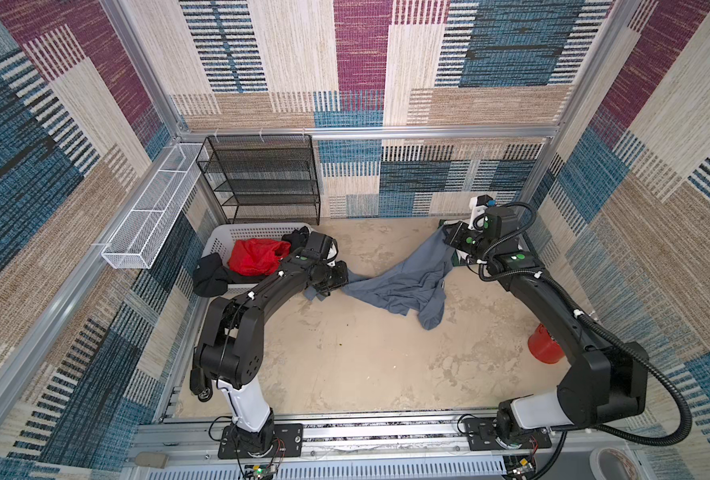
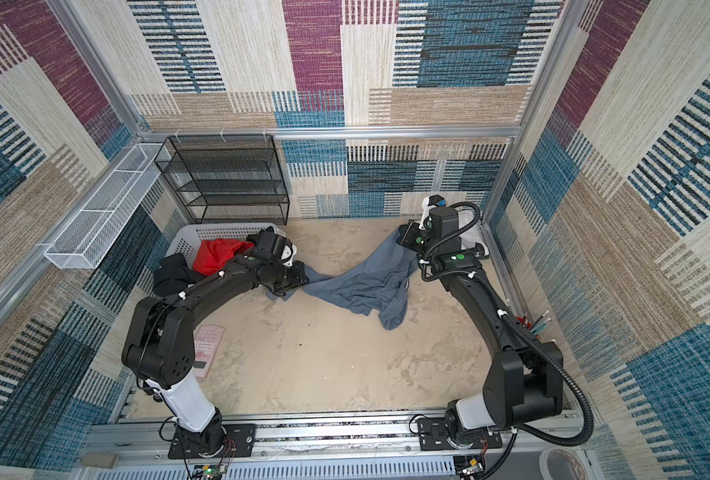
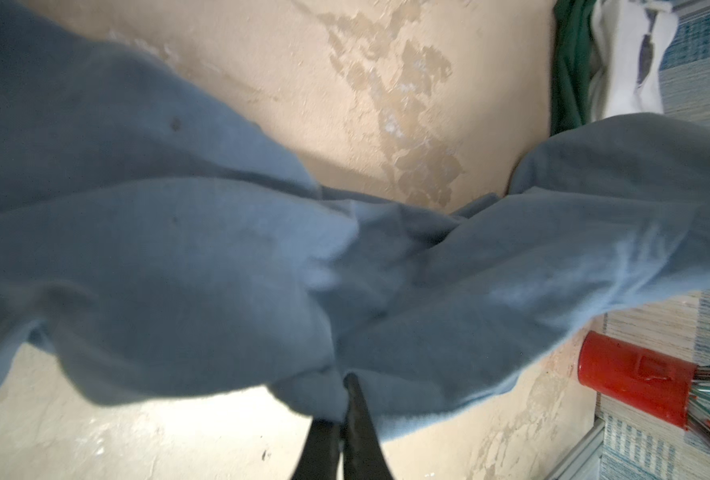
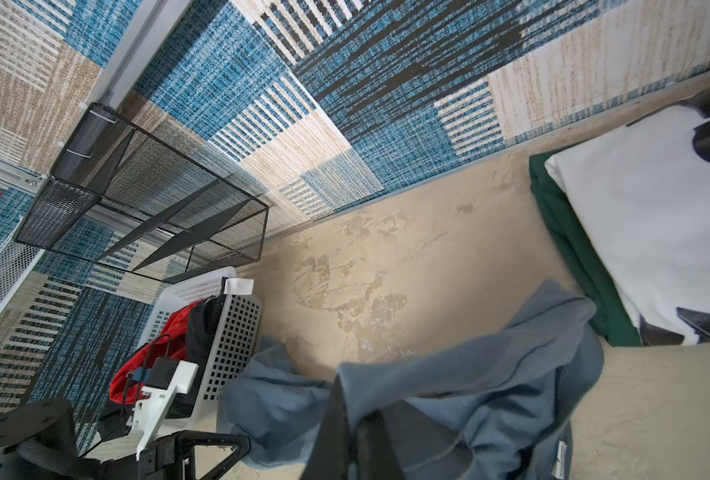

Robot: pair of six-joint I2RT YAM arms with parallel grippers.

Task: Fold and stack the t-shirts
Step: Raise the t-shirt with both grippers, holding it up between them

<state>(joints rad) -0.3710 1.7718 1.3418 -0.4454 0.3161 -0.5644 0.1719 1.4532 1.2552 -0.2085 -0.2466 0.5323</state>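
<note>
Currently, your left gripper (image 3: pixel 346 399) has its jaws pressed together on a bunched edge of the slate-grey t-shirt (image 1: pixel 399 286). The left wrist view shows the cloth pinched right at the tips.

Your right gripper (image 1: pixel 449 235) stands raised, and the same shirt climbs to it in a taut peak in both top views. The right wrist view shows cloth draped over its fingers (image 4: pixel 330 419), and the jaws are closed on the shirt.

Between your two grippers the shirt sags and rests crumpled on the table (image 1: pixel 366 365), with a loose part trailing toward the arm bases.

Just beyond the right gripper, in the back corner, lies a folded pile. The white t-shirt with black patches (image 4: pixel 636 232) is on top of the dark green t-shirt (image 4: pixel 565 249), whose edge shows along one side.

Just to the left of the left gripper sits the white basket (image 1: pixel 220 241). It holds a red garment (image 1: pixel 255 255), and dark clothing (image 1: pixel 210 276) hangs over its rim.

A red cup (image 1: pixel 542 347) stands on the table beside the right arm, well apart from either gripper.
</note>
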